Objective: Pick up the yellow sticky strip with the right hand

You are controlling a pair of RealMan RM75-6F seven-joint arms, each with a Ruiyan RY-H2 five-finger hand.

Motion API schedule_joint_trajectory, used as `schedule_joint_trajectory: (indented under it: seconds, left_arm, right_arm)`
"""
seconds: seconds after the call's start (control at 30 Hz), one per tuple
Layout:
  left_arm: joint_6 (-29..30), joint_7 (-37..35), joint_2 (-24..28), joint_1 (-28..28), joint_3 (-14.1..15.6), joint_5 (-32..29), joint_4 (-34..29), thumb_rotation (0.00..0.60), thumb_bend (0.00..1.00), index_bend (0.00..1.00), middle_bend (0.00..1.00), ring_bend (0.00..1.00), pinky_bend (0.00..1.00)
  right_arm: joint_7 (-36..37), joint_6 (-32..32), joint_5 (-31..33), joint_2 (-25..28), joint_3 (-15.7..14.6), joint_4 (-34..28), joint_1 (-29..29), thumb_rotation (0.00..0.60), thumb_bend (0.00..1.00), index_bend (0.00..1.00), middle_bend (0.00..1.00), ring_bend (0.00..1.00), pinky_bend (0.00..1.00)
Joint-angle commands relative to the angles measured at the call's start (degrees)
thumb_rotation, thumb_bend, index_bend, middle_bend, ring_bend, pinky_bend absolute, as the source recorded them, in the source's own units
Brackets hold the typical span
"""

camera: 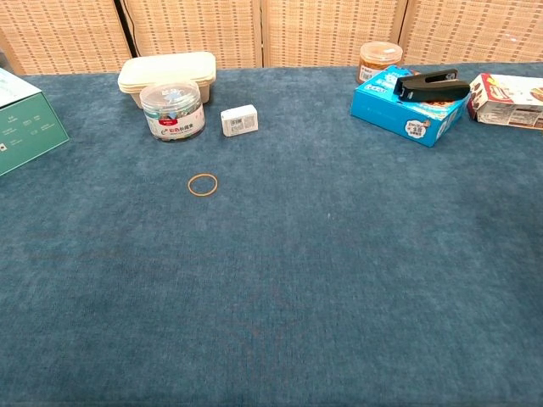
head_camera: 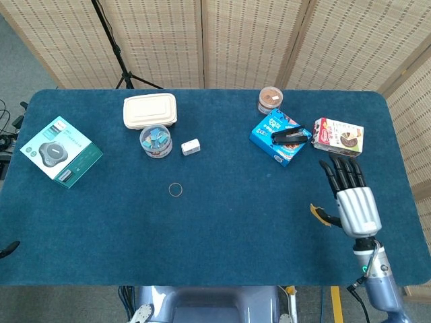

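In the head view my right hand [head_camera: 353, 200] hovers over the table's right side, back of the hand up, fingers stretched toward the far edge. A small piece of the yellow sticky strip [head_camera: 315, 210] shows at its left side, stuck to the thumb. The chest view shows neither the hand nor the strip. Only a dark tip of my left hand [head_camera: 7, 249] shows at the left edge of the head view, off the table; its fingers are hidden.
A blue box [head_camera: 274, 136] with a black stapler [head_camera: 291, 134] on it, a brown jar [head_camera: 270, 99] and a snack box [head_camera: 339, 136] stand at the far right. At far left are a lidded container [head_camera: 149, 110], a clip tub [head_camera: 155, 140], a small white box [head_camera: 190, 146], a rubber band [head_camera: 176, 189] and a teal box [head_camera: 60, 151].
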Motion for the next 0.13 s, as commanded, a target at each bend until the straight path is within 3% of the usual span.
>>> schedule_joint_trajectory:
  seconds: [0.03, 0.13]
  left_arm:
    - [0.4, -0.4, -0.3, 0.0, -0.2, 0.3, 0.5, 0.6, 0.0, 0.0, 0.0, 0.0, 0.0]
    - [0.5, -0.8, -0.3, -0.1, -0.4, 0.4, 0.8, 0.6, 0.0, 0.0, 0.0, 0.0, 0.0]
  right_arm:
    - [-0.2, 1.1, -0.2, 1.1, -0.6, -1.5, -1.9, 0.6, 0.0, 0.0, 0.0, 0.0, 0.0]
    - [-0.3, 1.1, 0.2, 1.6, -0.4, -2.2, -2.8, 0.6, 0.0, 0.0, 0.0, 0.0, 0.0]
